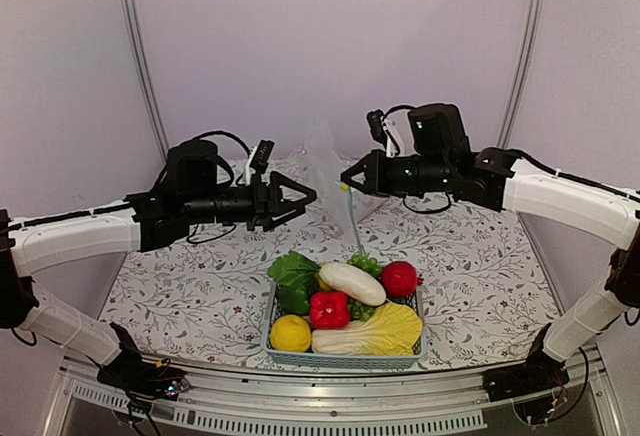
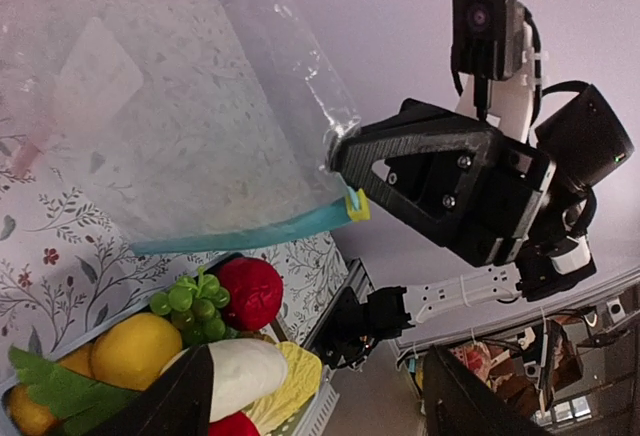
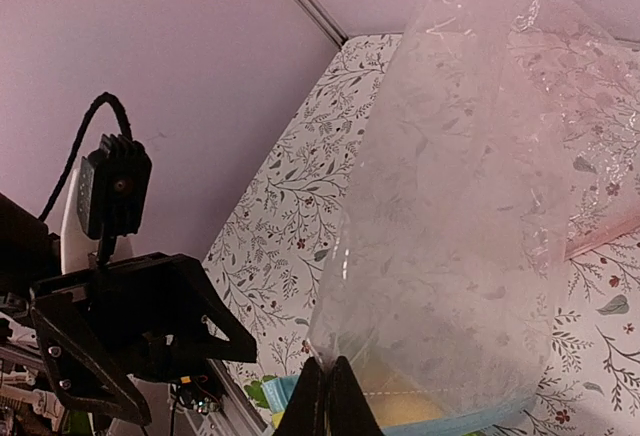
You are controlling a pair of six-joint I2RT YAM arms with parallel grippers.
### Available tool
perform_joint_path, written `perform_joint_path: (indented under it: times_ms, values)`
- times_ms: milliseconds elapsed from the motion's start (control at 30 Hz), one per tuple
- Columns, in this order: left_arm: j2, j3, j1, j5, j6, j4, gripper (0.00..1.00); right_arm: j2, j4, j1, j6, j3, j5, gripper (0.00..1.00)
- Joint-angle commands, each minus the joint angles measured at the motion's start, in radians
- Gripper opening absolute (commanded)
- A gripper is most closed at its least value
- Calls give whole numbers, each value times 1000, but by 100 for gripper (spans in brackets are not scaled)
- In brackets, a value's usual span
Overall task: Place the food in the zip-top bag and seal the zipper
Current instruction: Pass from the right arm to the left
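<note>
The right claw [image 1: 345, 184] is pinched shut on the zip-top bag [image 3: 460, 256], apparently at the mouth corner by the yellow slider [image 2: 356, 206]. The clear, crinkly film hangs below and behind its tips, with the teal zipper [image 2: 250, 231] running down from the grip. The left claw [image 1: 312, 196] gapes wide, holding nothing, just opposite with a gap between them; the food [image 1: 330, 309] lies piled in the blue basket [image 1: 340, 359] beneath both, flowered tablecloth [image 1: 180, 276] stretching to either side.

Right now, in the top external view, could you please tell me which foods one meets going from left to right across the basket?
lemon → red pepper → red round fruit
</note>
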Motion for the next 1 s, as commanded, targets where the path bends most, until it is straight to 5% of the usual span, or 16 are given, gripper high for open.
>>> perform_joint_path:
  times_ms: [0, 633, 967]
  values:
    - [33, 30, -32, 45, -66, 112, 70, 56, 65, 44, 21, 50, 20, 3]
    - [61, 22, -23, -37, -108, 112, 21, 124, 87, 88, 21, 81, -24, 4]
    - [49, 49, -20, -119, -63, -37, 28, 117, 84, 103, 16, 77, -20, 5]
